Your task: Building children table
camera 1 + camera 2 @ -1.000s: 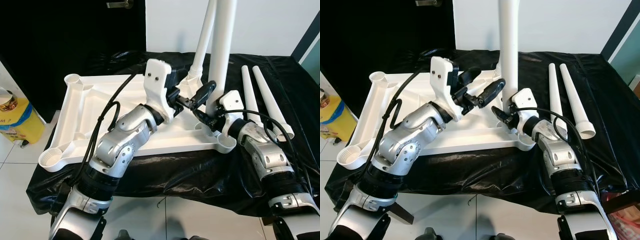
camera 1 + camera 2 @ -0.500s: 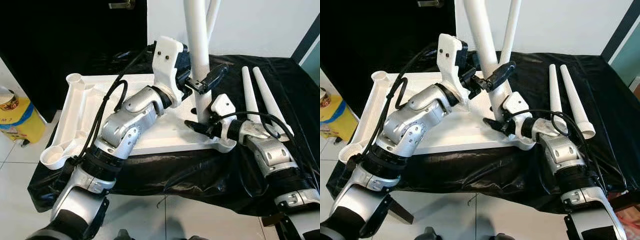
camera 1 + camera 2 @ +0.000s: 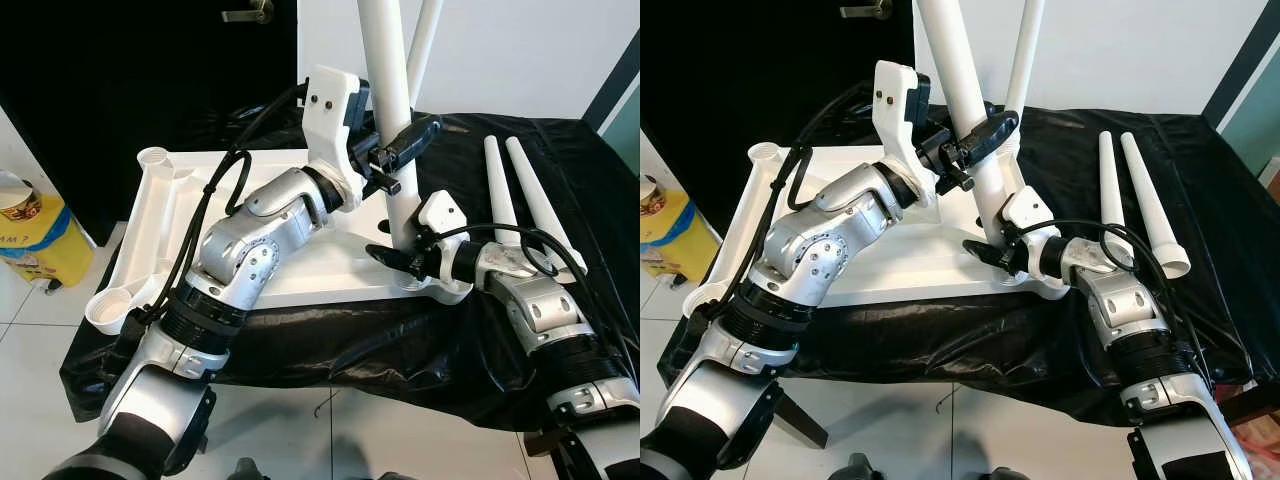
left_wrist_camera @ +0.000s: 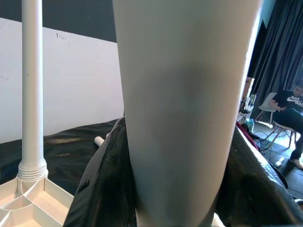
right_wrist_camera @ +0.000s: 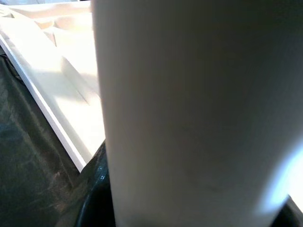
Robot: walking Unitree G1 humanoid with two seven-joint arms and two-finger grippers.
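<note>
— Fingers first: where are yours?

— My left gripper is clenched round the white table leg at upper centre of the frame; my right gripper clasps the same leg lower down, at its foot.

— Which way does the leg run?

— Its long axis leans up and slightly left from the near right corner socket of the upturned tabletop on the desk. I judge it needs straightening before seating; my right is nearer that socket.
</note>
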